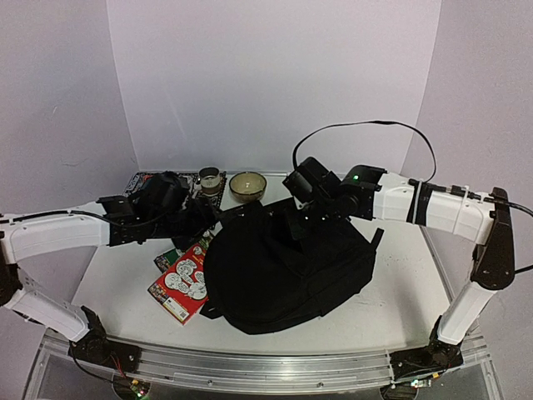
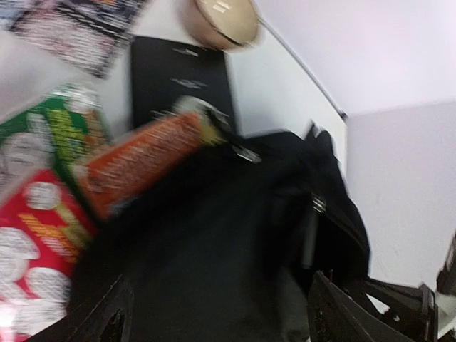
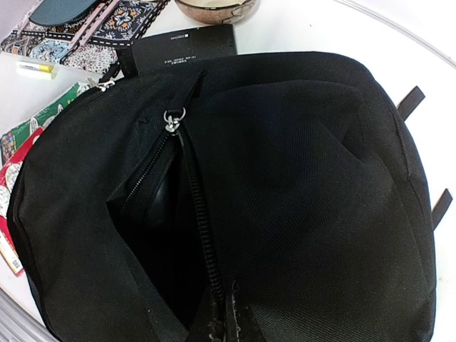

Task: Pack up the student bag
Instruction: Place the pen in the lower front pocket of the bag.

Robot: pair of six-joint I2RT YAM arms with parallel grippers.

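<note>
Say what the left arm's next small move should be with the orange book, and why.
Probably nudge the orange book further into the student bag. The left gripper hangs open over it. In the blurred wrist view the book lies tilted at the bag's edge and is not clearly inside. The right gripper seems to pinch the zip edge, with the mouth open.

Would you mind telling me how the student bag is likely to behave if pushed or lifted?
The student bag is probably floppy: its fabric sags and creases around the open zip. Pushed, it would likely bunch rather than slide whole. It lies flat and wide, so rolling or tipping seems unlikely.
</note>
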